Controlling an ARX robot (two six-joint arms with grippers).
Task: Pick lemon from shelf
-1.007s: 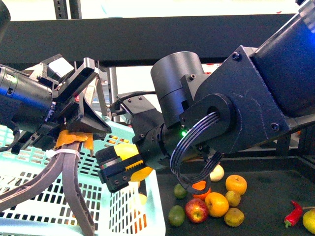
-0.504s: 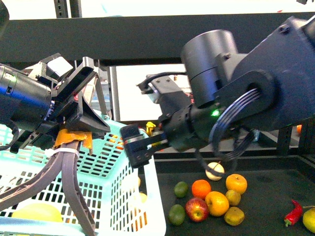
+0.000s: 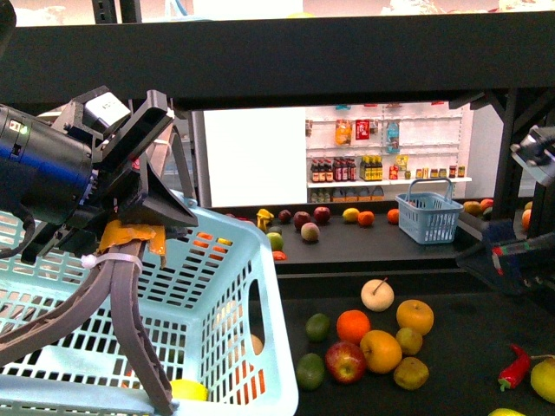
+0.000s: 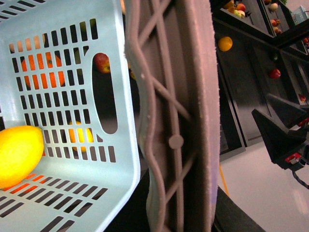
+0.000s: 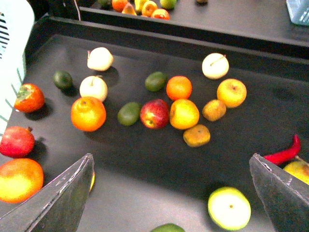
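Observation:
A yellow lemon (image 4: 19, 154) lies on the floor of the pale blue basket (image 3: 251, 286); in the front view only a bit of it (image 3: 189, 390) shows. My left gripper (image 3: 130, 234) is shut on the basket's grey-brown handle (image 4: 174, 121) and holds the basket up at the left of the black shelf deck (image 3: 468, 347). My right gripper (image 3: 512, 256) is at the far right, open and empty. In the right wrist view it (image 5: 171, 193) hangs above the deck (image 5: 145, 159) with its fingertips (image 5: 63, 198) wide apart.
Loose fruit lies on the deck: oranges (image 3: 353, 325), a red apple (image 3: 345, 361), limes (image 3: 310, 371), a pale pear (image 3: 376, 295), a red chilli (image 3: 516, 368) and a yellow fruit (image 3: 546, 381). The black upper deck (image 3: 329, 61) overhangs. A small blue basket (image 3: 429, 217) stands behind.
My right arm held a yellow lemon over the basket, let it go, and has pulled away to the right. The lemon now lies in the basket. The left arm has barely moved.

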